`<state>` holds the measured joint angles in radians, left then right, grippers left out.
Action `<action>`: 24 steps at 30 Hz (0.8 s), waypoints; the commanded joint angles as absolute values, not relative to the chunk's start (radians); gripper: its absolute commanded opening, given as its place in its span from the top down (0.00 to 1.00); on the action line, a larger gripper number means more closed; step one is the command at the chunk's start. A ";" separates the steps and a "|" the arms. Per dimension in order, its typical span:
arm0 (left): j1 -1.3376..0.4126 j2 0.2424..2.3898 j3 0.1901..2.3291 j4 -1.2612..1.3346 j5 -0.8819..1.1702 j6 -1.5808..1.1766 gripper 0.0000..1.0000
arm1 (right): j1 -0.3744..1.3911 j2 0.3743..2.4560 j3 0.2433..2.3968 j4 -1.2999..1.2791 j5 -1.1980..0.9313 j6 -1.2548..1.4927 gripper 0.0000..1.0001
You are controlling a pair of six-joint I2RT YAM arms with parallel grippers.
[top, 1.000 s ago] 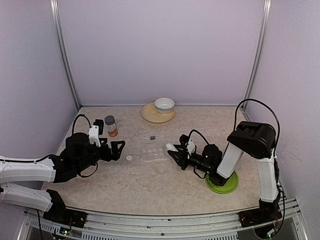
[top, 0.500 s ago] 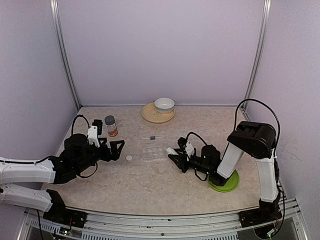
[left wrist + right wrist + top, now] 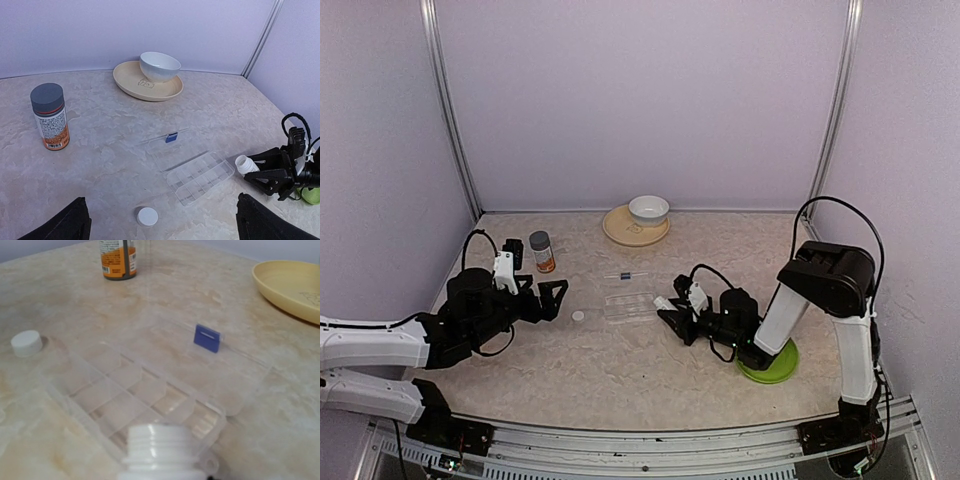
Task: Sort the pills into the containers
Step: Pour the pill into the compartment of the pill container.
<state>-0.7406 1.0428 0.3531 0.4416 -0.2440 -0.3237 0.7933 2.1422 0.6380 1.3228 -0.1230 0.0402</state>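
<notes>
Just beside the flat clear plastic pill box [image 3: 199, 174], lid open, compartments empty, the right gripper [image 3: 252, 168] clamps a small white uncapped bottle [image 3: 161, 442]; the left gripper [image 3: 553, 300] gapes wide, empty.

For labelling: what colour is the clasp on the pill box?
Blue; the clasp on the pill box shows best in the right wrist view.

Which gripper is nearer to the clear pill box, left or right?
Right. The right gripper, holding a white bottle, sits just beside the right end of the pill box; the open left gripper is farther off on its left, past the white cap.
</notes>
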 commanded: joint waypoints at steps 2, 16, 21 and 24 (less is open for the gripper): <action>-0.733 1.028 0.340 0.465 -0.252 -0.311 0.01 | 0.787 2.105 0.654 1.277 -0.105 0.028 1.00; -0.733 1.020 0.339 0.460 -0.251 -0.314 0.01 | 0.788 2.079 0.657 1.233 -0.090 0.028 1.00; -0.733 1.011 0.336 0.459 -0.252 -0.314 0.01 | 0.788 2.069 0.663 1.200 -0.084 0.028 1.00; -0.733 1.007 0.335 0.457 -0.252 -0.313 0.01 | 0.788 2.068 0.672 1.182 -0.084 0.028 1.00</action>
<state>-0.7406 1.0256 0.3477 0.4412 -0.2440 -0.3241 0.7933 2.0979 0.6460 1.2156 -0.0967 0.0372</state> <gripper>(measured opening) 0.987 0.339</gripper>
